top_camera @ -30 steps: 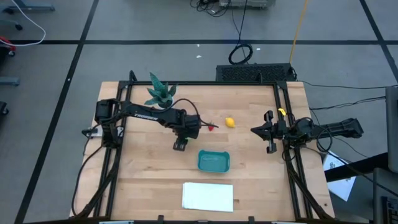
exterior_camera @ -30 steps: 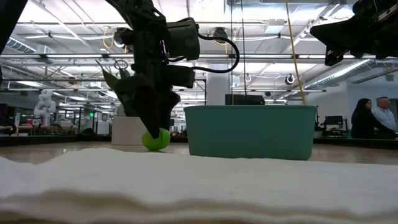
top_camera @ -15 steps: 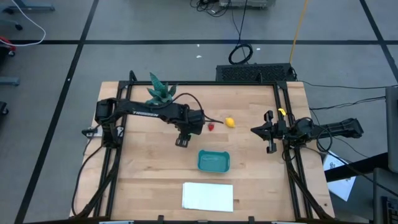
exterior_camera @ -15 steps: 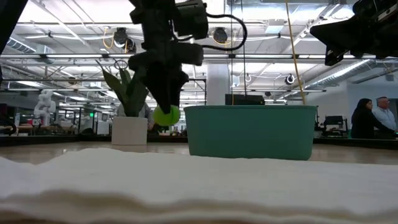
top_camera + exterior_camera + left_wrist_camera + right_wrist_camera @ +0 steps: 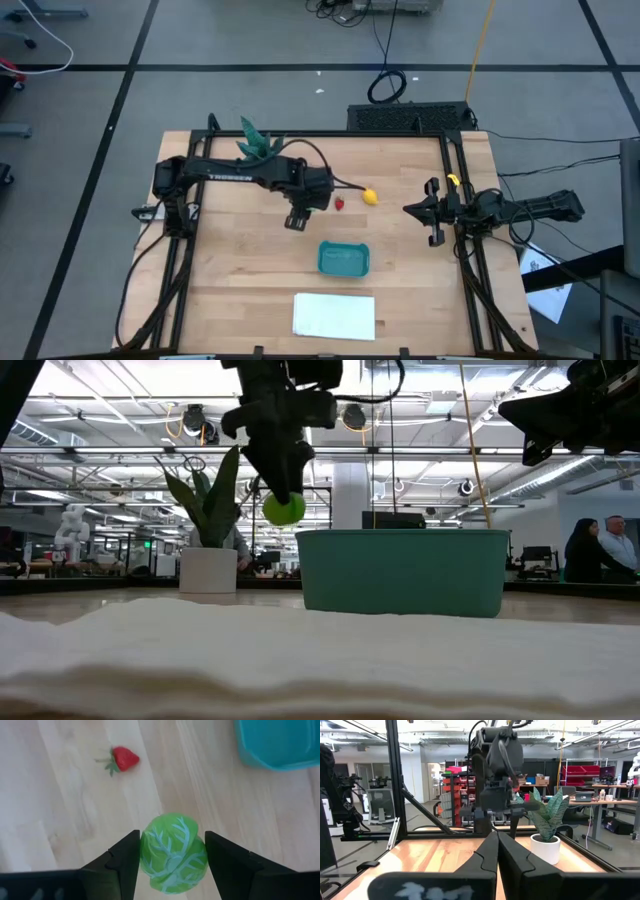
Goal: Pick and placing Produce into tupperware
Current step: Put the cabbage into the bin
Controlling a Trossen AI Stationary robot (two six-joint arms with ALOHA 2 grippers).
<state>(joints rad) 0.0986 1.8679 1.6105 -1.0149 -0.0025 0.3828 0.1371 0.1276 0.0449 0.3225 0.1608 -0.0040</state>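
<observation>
My left gripper [image 5: 295, 220] [image 5: 172, 851] hangs over the table's middle, just far-left of the teal tupperware [image 5: 343, 259] [image 5: 402, 571] [image 5: 280, 742], shut on the round green produce piece [image 5: 173, 852] [image 5: 284, 509]. The red strawberry [image 5: 339, 204] [image 5: 123, 758] and the yellow lemon [image 5: 370, 196] lie on the wood beyond the tupperware. My right gripper [image 5: 432, 213] [image 5: 497, 851] waits shut at the table's right edge. My left gripper pinches the green piece between its two fingers [image 5: 125, 857], one on each side of the ball's middle [image 5: 150, 850]. The fingers come from above, pointing down. The ball is lifted clear of the table, above the tupperware's rim in the low view.
A potted green plant [image 5: 256, 146] [image 5: 208, 510] stands at the table's far left. A flat white rectangle [image 5: 334, 315] lies near the near edge. Bare wood lies between the tupperware and the right arm. People show in the room behind [image 5: 598, 550].
My left gripper has risen and moved a little toward the table's far right, carrying the green piece with it. The piece sat on the table a second ago and now hangs clear, above the tupperware's rim height.
</observation>
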